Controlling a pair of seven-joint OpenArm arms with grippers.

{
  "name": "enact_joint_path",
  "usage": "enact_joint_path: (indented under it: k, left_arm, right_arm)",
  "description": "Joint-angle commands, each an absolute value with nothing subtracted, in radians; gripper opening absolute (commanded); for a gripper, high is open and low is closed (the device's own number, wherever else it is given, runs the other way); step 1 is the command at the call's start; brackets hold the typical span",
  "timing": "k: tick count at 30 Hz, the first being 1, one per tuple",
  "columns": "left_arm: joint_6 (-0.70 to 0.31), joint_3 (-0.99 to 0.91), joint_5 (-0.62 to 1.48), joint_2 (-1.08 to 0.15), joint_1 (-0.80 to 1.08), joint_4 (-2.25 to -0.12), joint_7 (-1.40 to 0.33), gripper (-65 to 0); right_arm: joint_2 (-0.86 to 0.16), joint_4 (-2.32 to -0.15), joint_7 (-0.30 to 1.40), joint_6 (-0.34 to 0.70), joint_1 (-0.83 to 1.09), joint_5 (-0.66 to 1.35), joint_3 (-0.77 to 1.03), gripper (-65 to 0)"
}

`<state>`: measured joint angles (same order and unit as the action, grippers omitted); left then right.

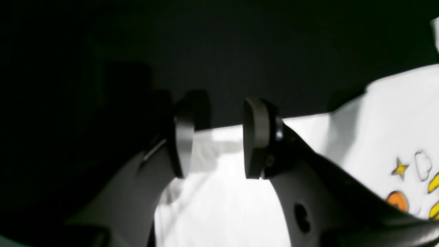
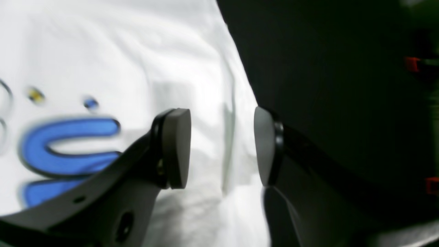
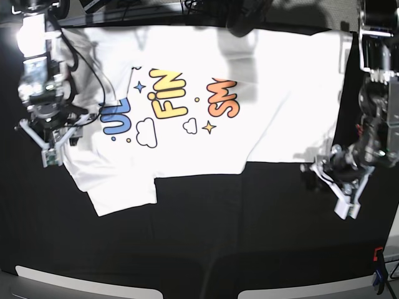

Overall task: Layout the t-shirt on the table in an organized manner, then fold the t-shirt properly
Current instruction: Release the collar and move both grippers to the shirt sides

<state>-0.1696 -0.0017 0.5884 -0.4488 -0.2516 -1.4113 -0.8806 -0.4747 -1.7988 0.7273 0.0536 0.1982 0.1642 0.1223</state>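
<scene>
Lying print-side up across the far half of the table (image 3: 199,237), the t-shirt (image 3: 274,93) spreads w/ its blue, yellow & orange letters showing, one sleeve (image 3: 121,196) trailing toward the near edge. Left gripper (image 1: 216,144) hangs over the shirt's edge, jaws apart, nothing btwn them. Right gripper (image 2: 222,151) sits above the opposite edge beside the blue letter, also spread, gripping nothing.
</scene>
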Motion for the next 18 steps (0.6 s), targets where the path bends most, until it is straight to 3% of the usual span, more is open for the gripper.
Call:
enact_joint_path:
  k: [1,7,10,18]
  left_arm:
    - [-0.200,-0.027,0.620,-0.464,-0.287,-1.387,-0.866,-43.5]
    - [-0.329,-0.058,0.805,-0.483,-0.338,-1.140,-0.913,-43.5]
    - [-0.395,-0.059,0.857,-0.485,-0.338,-1.056,-0.896,-43.4]
    - [-0.397,-0.059,0.760,-0.486,-0.338,-0.931,-0.759,-43.5]
  right_arm:
    - [-0.483,-1.816,0.705,0.097,0.178,0.210,0.167,-36.0]
    - [-0.474,-1.816,0.761,0.370,0.169,0.496,0.305,-36.0]
    - [-0.473,-1.815,0.788,0.423,0.169,0.555,0.307,-36.0]
    - [-0.474,-1.816,0.799,0.476,0.169,0.614,0.307,-36.0]
